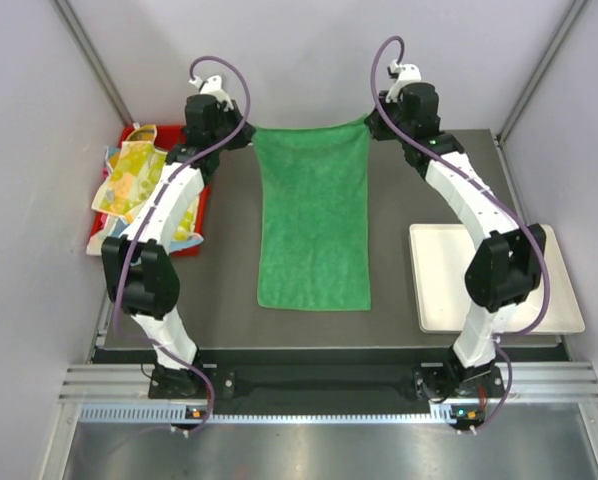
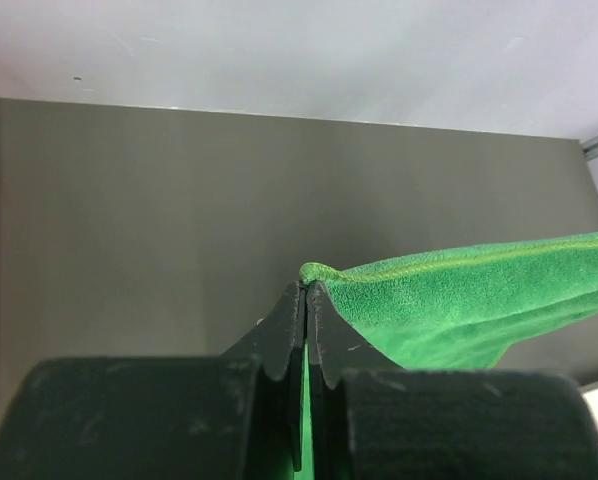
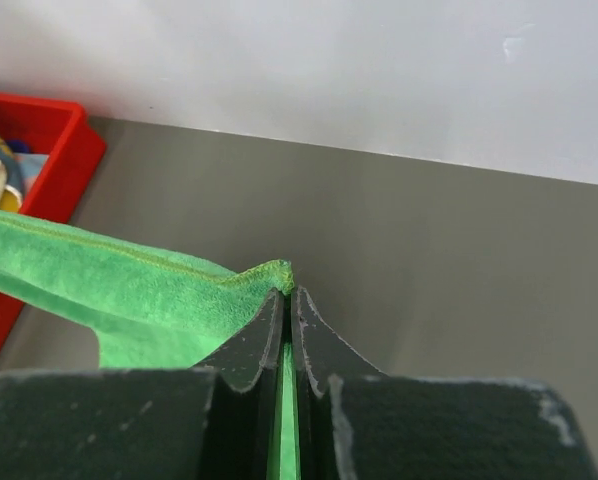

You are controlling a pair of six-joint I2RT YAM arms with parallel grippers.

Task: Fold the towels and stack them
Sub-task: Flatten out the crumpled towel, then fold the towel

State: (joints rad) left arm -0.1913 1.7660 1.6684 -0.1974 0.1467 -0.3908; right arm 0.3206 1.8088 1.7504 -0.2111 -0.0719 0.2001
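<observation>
A plain green towel (image 1: 312, 215) hangs stretched between both arms at the back of the grey table, its lower part lying flat toward me. My left gripper (image 1: 247, 133) is shut on the towel's far left corner (image 2: 319, 272). My right gripper (image 1: 372, 122) is shut on the far right corner (image 3: 279, 273). The top hem runs taut between them. More towels (image 1: 139, 180), yellow and pastel-patterned, lie heaped in the red bin (image 1: 201, 205) at the left.
A white flat tray (image 1: 449, 290) lies on the right side of the table, under my right arm's elbow. The red bin (image 3: 49, 150) shows at the left in the right wrist view. White walls close the back and both sides.
</observation>
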